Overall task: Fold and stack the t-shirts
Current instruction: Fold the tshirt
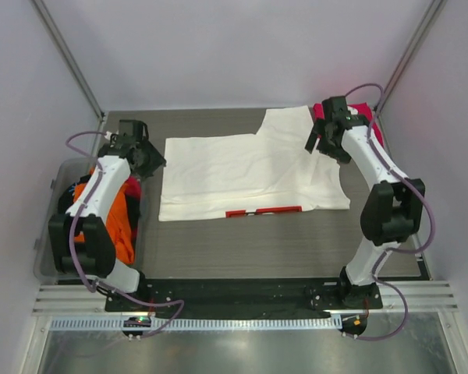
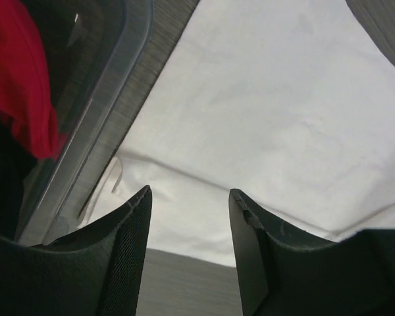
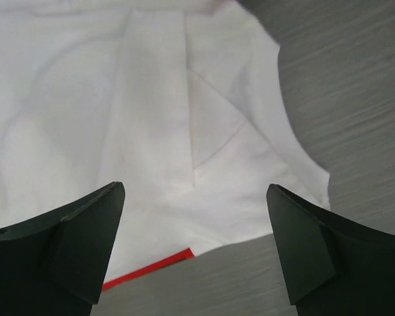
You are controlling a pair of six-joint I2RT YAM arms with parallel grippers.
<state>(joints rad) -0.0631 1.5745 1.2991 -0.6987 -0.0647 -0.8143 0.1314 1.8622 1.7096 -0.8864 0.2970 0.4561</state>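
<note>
On the table [image 1: 257,249], centre: white t-shirt [image 1: 234,171] lying flat, partly folded, red strip [image 1: 263,211] along its near edge. Over the shirt's left edge sits the left gripper [image 2: 189,194], fingers apart, nothing between them. Over the right side, the right gripper [image 3: 195,187], fingers spread wide, also empty. Top view only: orange t-shirt [image 1: 123,222] in the clear bin [image 1: 47,234] at the left, pink-red t-shirt [image 1: 374,132] on the table behind the right arm. Left wrist view adds red cloth [image 2: 26,79] at the bin wall, right beside the white shirt's edge. Right wrist view shows a diagonal crease and the curved sleeve edge, which are hard to make out from overhead.
</note>
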